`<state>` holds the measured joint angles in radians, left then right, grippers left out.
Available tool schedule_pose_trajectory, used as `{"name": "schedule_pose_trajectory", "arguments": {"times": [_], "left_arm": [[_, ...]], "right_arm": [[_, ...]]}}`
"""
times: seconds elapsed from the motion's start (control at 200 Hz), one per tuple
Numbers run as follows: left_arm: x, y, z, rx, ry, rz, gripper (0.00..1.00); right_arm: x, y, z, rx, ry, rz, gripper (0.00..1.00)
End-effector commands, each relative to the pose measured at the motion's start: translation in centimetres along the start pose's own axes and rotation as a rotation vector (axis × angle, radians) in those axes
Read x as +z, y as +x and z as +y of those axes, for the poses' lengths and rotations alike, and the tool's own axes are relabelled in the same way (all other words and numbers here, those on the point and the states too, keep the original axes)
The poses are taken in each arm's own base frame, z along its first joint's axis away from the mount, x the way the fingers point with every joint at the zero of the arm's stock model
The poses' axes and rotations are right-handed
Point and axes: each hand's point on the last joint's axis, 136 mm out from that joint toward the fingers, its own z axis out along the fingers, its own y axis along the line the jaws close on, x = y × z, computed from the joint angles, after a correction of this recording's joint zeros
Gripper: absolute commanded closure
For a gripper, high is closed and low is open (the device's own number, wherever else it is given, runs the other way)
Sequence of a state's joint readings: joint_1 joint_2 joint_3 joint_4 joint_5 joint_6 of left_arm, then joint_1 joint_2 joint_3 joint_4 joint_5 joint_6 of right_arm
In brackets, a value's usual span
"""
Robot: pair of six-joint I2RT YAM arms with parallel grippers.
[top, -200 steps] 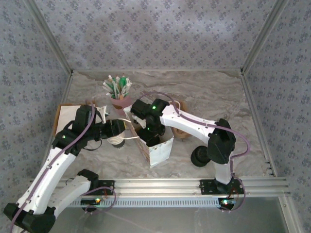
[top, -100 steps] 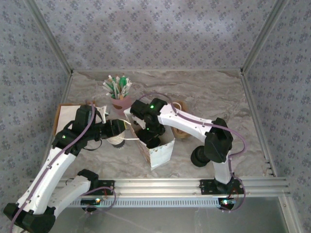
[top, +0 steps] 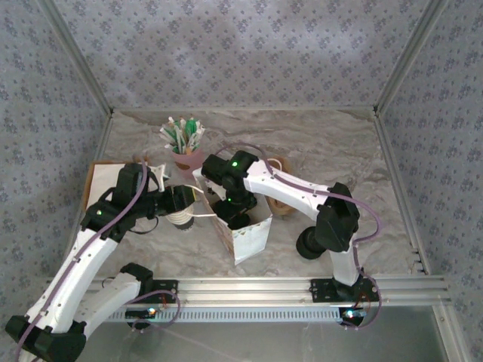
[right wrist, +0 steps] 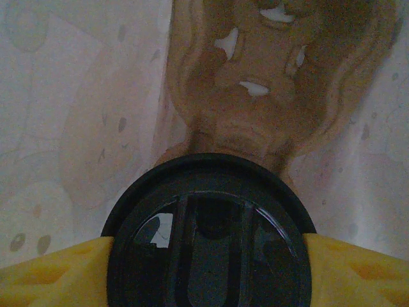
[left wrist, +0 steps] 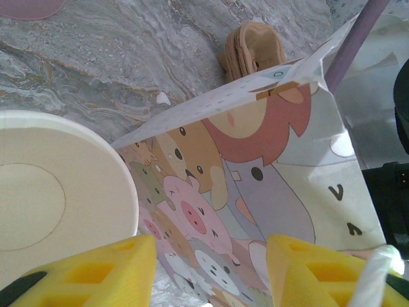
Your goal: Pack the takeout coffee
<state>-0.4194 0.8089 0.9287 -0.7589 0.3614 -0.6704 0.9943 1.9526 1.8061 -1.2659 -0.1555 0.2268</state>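
Takeout coffee, showing as a round black plastic lid [right wrist: 208,211], sits down inside the cartoon-printed paper bag [top: 245,232], which stands mid-scene in the top view. At the bag's 9 o'clock the left gripper [left wrist: 208,251] hovers with its yellow fingers apart, pinching nothing, so the bag stands unsupported. A push from within could slide or topple it toward 9 o'clock, into the stack of nested white paper cups [top: 181,217] just beside it. Inside the bag, the right gripper [right wrist: 206,256] is clamped on the takeout coffee, a finger pressed to each side of the lid. Whether the pads bear on the lid alone or on the cup beneath I cannot tell; if on the lid, it may pop off. Letting go before the cup meets the bag's floor would probably tip it. On the way out, the wrist could snag the paper rim and drag the bag toward the brown moulded carrier [top: 281,202] at 3 o'clock.
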Motion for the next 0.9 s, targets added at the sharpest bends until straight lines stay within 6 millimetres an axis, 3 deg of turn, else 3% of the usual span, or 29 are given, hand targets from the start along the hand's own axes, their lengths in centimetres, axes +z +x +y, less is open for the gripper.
{"name": "schedule_pose_trajectory", "arguments": {"times": [0.0,0.894], "left_arm": [[-0.9,-0.93,-1.24,0.039,0.026,-0.035,0.51],[-0.88,-0.96,-1.32,0.04,0.028,-0.035,0.51]], "right_arm": [[-0.01,0.8,-0.11,-0.003,0.004,0.055,0.28],[0.08,0.81,0.02,-0.013,0.004,0.062,0.28]]}}
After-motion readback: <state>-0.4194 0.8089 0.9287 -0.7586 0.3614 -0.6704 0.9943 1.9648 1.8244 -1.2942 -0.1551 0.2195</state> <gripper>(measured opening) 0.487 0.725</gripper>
